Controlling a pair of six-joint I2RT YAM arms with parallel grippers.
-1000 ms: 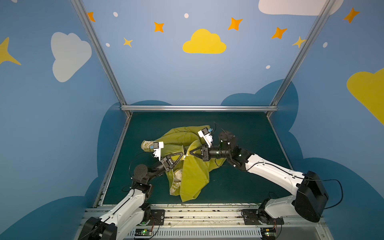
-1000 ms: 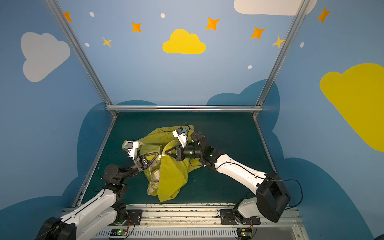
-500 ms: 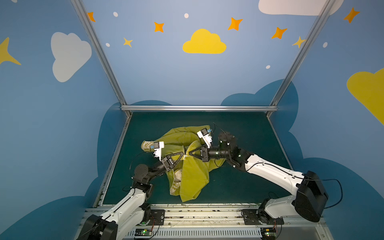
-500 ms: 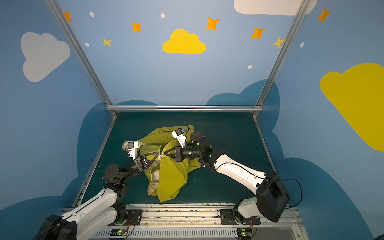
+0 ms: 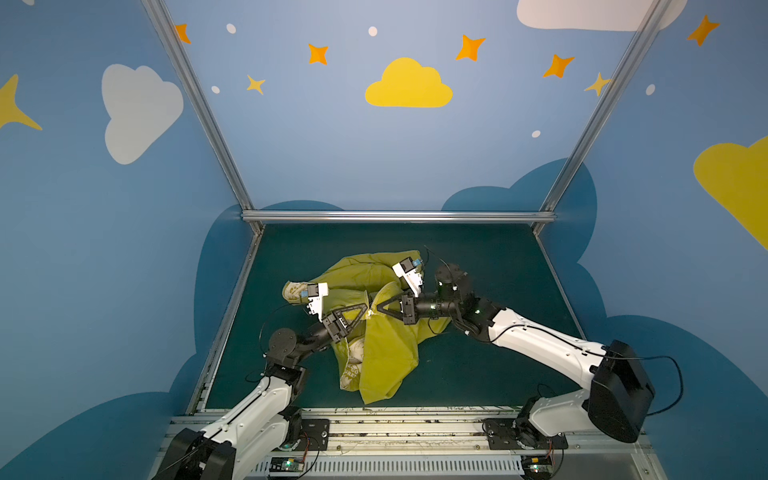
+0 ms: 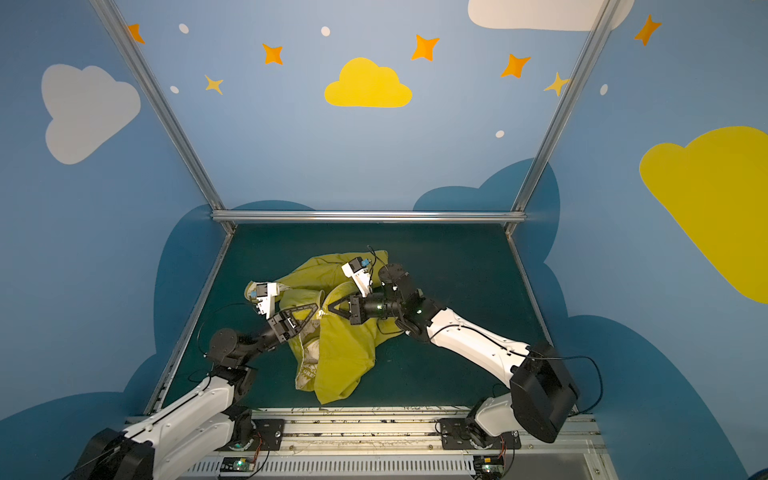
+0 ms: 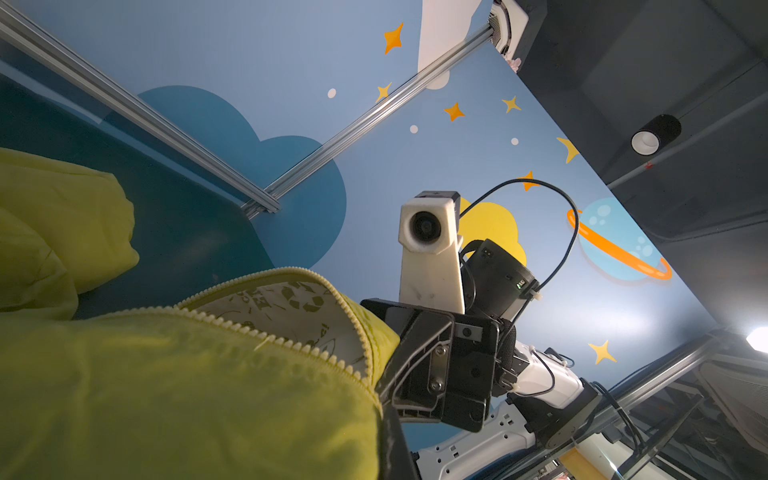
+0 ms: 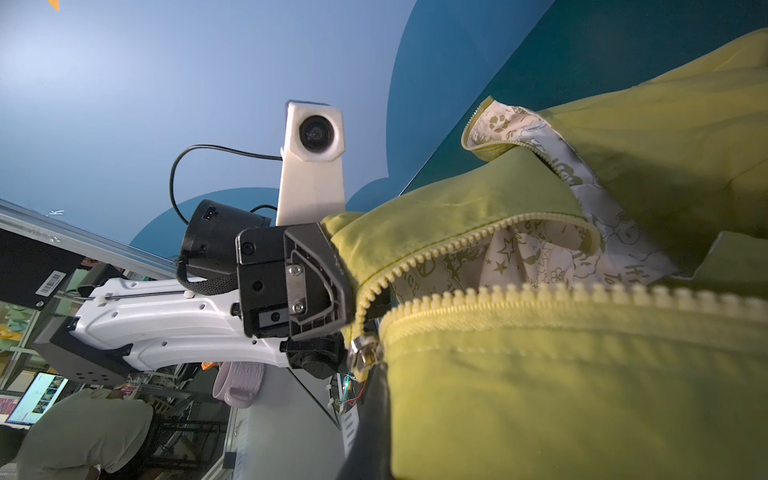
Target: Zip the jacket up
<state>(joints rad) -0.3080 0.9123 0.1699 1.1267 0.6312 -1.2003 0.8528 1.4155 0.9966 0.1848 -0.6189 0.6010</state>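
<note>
The mustard-yellow hooded fabric jacket (image 5: 386,357) lies crumpled on the dark green felt mat (image 5: 478,374). It is well apart from the silver aluminium back bar (image 5: 395,216), and one long flap trails away from that bar.

In both top views the two black grippers meet tip to tip over the middle of the jacket. The left gripper (image 5: 364,311) and the right gripper (image 5: 378,310) sit level with each other, equally far from the bar. Both are closed and pinch the jacket at its zipper.

The right wrist view shows the left gripper (image 8: 347,286) clamped on yellow cloth beside one toothed zipper edge (image 8: 457,245). The small metal zipper slider (image 8: 364,353) hangs just beside it, where the two tooth rows join. From the slider toward the bar the zipper gapes open, baring cream lining printed with olive signs (image 8: 519,257).

In the left wrist view the right gripper (image 7: 384,386) bites the jacket at the end of the tooth rows. Whether it grips the slider's pull or only cloth cannot be told.
</note>
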